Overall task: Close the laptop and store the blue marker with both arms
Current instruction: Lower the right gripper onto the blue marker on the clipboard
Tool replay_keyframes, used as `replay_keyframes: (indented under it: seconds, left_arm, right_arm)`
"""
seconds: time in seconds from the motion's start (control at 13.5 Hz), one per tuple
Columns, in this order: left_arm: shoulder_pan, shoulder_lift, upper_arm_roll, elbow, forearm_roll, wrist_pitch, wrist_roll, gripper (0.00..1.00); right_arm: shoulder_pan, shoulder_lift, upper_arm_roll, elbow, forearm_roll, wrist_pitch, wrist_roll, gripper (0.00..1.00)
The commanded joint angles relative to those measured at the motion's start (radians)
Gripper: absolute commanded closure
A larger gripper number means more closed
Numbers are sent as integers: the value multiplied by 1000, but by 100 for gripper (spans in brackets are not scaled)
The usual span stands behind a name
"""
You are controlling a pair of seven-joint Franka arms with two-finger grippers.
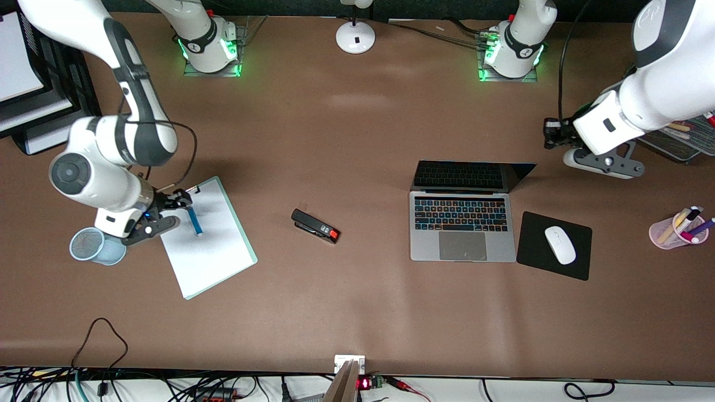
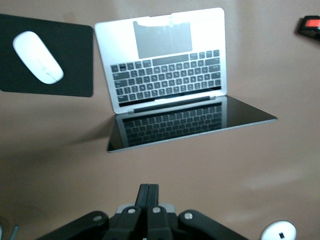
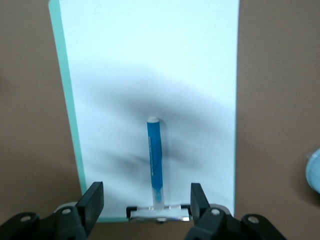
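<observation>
The silver-grey laptop (image 1: 462, 223) lies open at mid-table, its dark screen tilted far back; it also shows in the left wrist view (image 2: 165, 85). My left gripper (image 1: 551, 134) is shut and empty in the air above the bare table, beside the screen toward the left arm's end; its own view shows the fingers (image 2: 148, 192) pressed together. The blue marker (image 1: 195, 220) lies on a white pad (image 1: 209, 245) toward the right arm's end. My right gripper (image 1: 177, 199) hangs open well above the pad, its fingers still higher than the marker (image 3: 154, 160) and apart from it.
A black stapler with a red tip (image 1: 315, 225) lies between pad and laptop. A black mousepad (image 1: 575, 262) with a white mouse (image 1: 559, 244) is beside the laptop. A pink cup of markers (image 1: 678, 229) and a blue mesh cup (image 1: 96, 245) stand at the table's ends.
</observation>
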Motion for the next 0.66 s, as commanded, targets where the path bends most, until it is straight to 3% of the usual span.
replay_keyframes:
  seconds: [0.0,0.22,0.37,0.59]
  left_arm:
    - [2,-23,-30,-12,-26,-54,-51,100]
    - [3,-80,-99,-100,-26,-44,-110,100]
    - [3,-82,-130,-169,-26,45,-130,100]
    - [6,-80,-165,-306,-26,188,-201,100]
  right_arm:
    - [-3,60,9,9,7,67,-39,32]
    - [5,109,9,9,6,119,-39,41]
    - [10,132,9,9,6,150,-45,49]
    - [8,140,9,13,6,158,-52,50]
